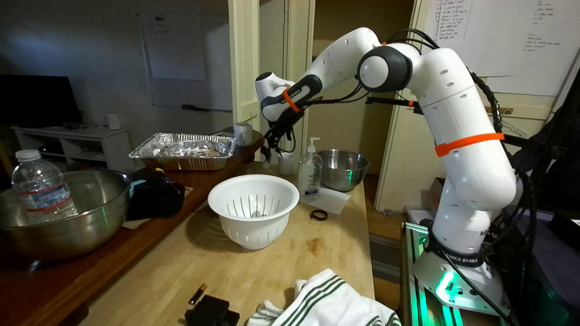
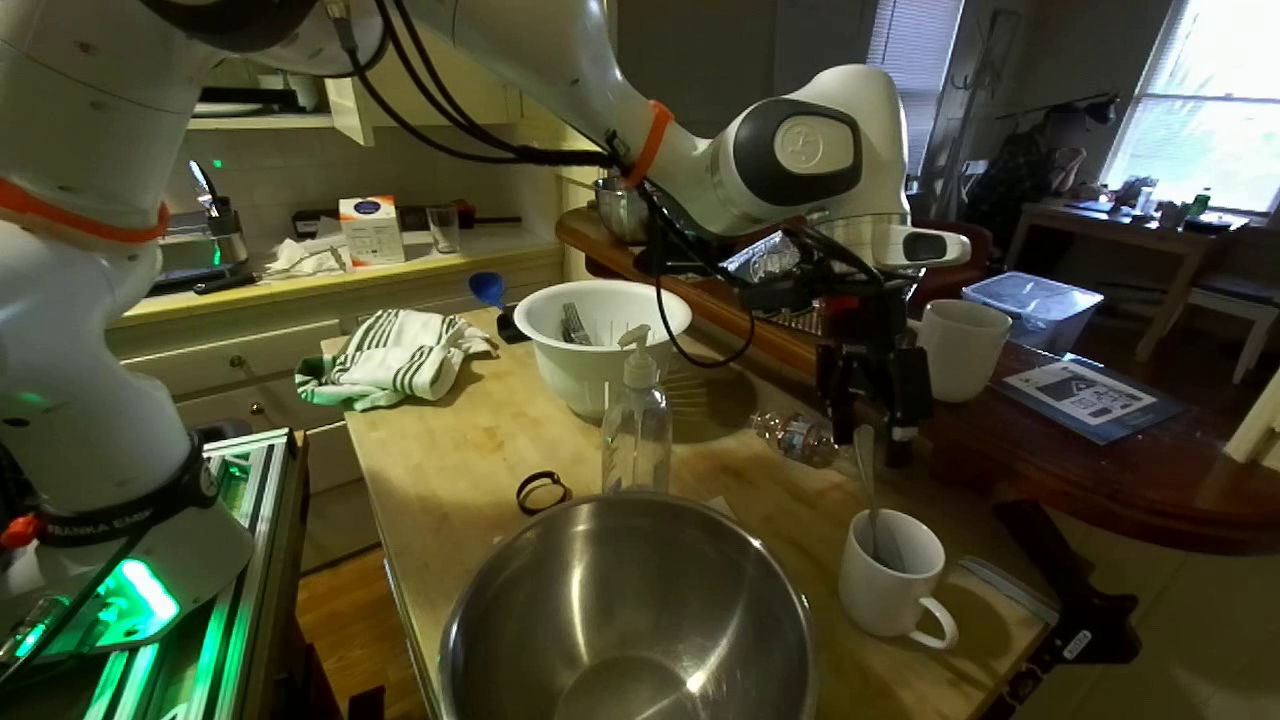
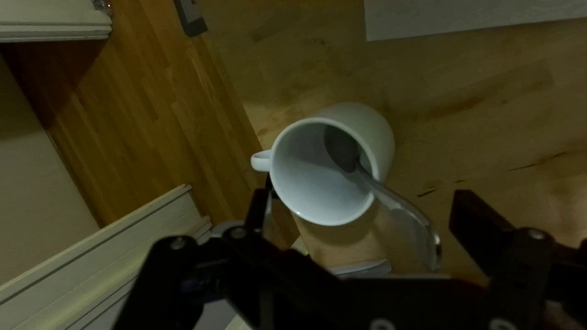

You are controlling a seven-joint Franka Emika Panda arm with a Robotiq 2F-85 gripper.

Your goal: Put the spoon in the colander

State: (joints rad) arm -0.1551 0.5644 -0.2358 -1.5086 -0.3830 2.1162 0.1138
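The spoon [image 3: 387, 196], which I view from close up, is of shiny metal, slender, with a curved handle. It leans inside a white mug [image 2: 875, 595]: its head is down in the mug, and the handle goes out over the rim. My gripper [image 3: 362, 201] is released; its fingers are wide apart above the mug, and in the wrist view the handle appears between them, with a gap on each side. The white colander [image 1: 253, 232] stands upright on the tabletop [image 1: 281, 262], well apart from the mug, and contains what looks like a fork [image 2: 573, 325]. Between the two, slightly to the robot's side, stands a clear pump bottle [image 1: 310, 179], with a steel bowl [image 2: 630, 560] just beside it. Toward the wooden ledge [image 2: 1100, 490], a plastic bottle [image 2: 800, 437] lies on its side. A black ring [image 1: 319, 218] is near the colander; farther is a striped towel [image 1: 326, 303].
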